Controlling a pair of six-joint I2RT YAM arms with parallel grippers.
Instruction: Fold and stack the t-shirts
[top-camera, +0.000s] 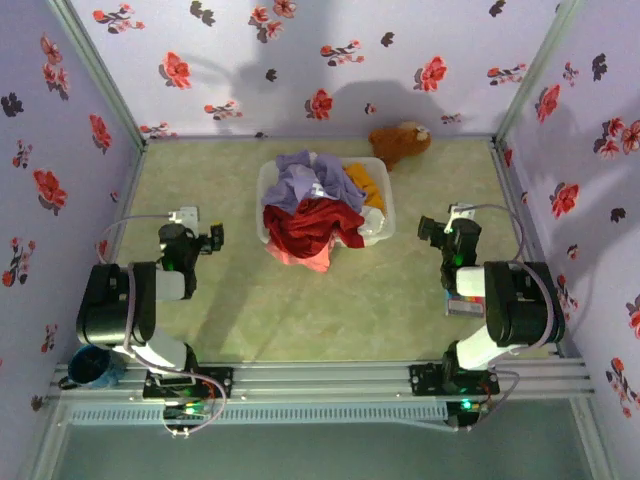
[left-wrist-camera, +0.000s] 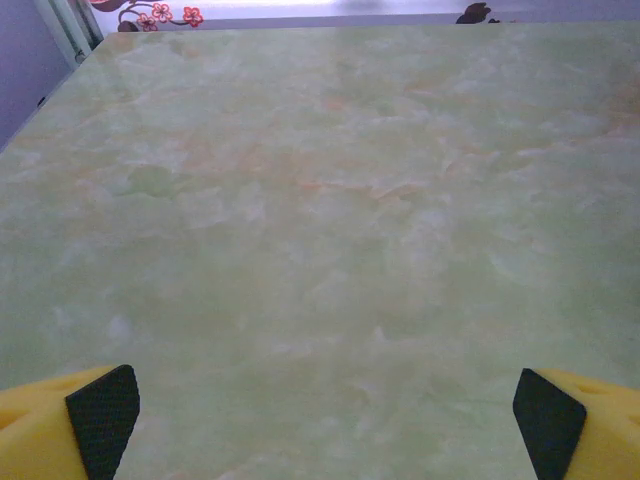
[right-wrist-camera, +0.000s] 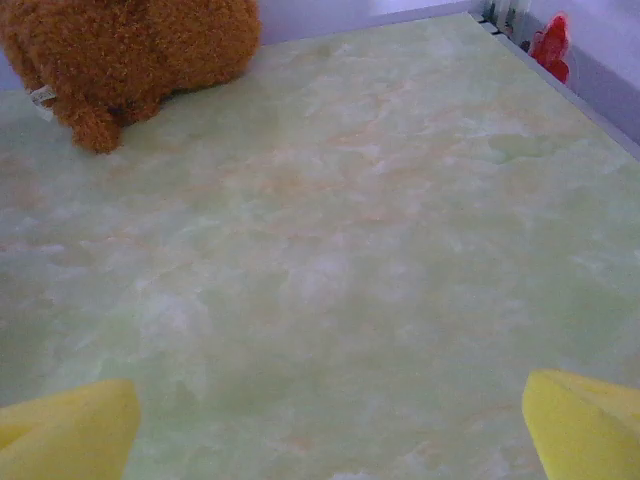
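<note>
The t-shirts lie heaped in a white plastic basket (top-camera: 375, 232) at the table's middle back: a lavender-purple tee (top-camera: 300, 178) on top left, a red tee (top-camera: 310, 228) spilling over the front rim, an orange-yellow tee (top-camera: 362, 183) at the right. My left gripper (top-camera: 203, 240) rests low at the left, well clear of the basket; its yellow fingers (left-wrist-camera: 95, 420) stand wide apart over bare table, open and empty. My right gripper (top-camera: 437, 228) sits at the right of the basket, its fingers (right-wrist-camera: 585, 425) also spread, open and empty.
A brown plush toy (top-camera: 400, 142) lies behind the basket at the back right, its body (right-wrist-camera: 130, 55) also in the right wrist view. A blue mug (top-camera: 90, 368) stands by the left arm's base. Flowered walls close in three sides. Marbled green tabletop (top-camera: 300, 310) lies in front of the basket.
</note>
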